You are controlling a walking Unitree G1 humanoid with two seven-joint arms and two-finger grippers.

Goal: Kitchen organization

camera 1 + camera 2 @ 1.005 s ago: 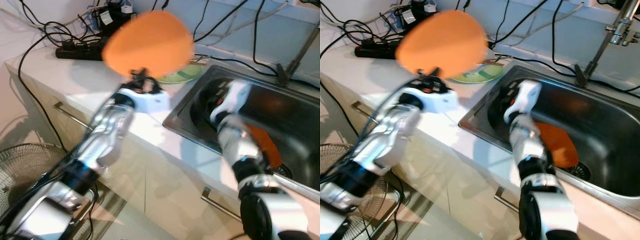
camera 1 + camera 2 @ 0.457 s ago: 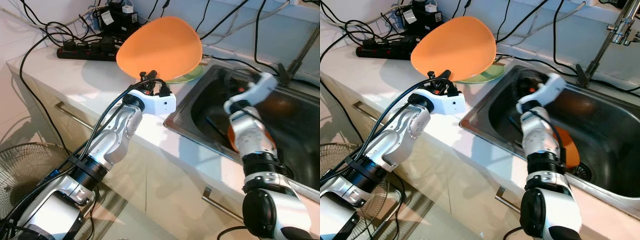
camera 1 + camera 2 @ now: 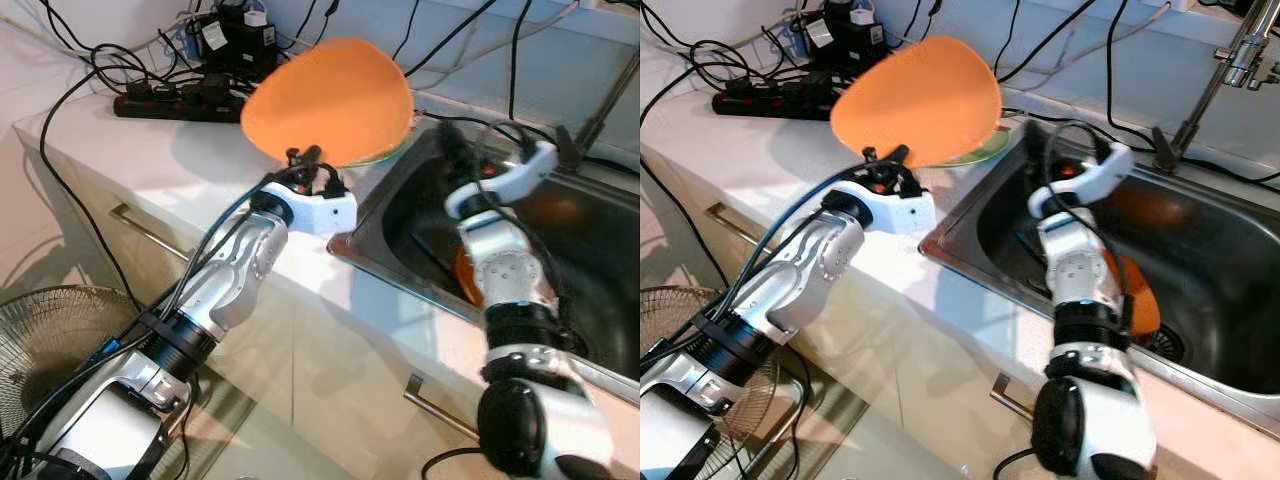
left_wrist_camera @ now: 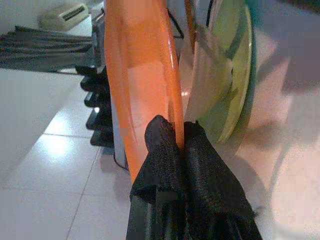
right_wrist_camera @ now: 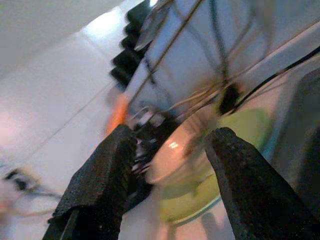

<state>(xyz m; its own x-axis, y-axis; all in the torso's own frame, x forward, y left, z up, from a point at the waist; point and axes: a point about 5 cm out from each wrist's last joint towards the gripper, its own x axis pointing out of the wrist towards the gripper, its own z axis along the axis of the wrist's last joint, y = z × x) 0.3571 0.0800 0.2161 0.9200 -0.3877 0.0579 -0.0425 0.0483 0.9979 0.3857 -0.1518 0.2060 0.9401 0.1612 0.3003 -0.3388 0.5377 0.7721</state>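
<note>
the left end effector (image 4: 181, 150) pinches the rim of an orange plate (image 3: 328, 100), held tilted above the surface (image 3: 150, 150) just beside the sink (image 3: 1200, 250) (a green plate (image 4: 232, 75) lies behind it). the right end effector (image 5: 170, 165) hangs spread over the sink.

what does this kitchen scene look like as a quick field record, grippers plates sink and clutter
left gripper: shut on the rim of the orange plate, held up on edge above the counter
right gripper: open, raised over the sink, pointing toward the green plate
green plate: flat on the counter beside the sink's left rim, behind the held plate
second orange plate: lying in the sink basin
faucet: at the sink's back edge
power strip: with tangled cables at the counter's back
fan: on the floor, lower left
</note>
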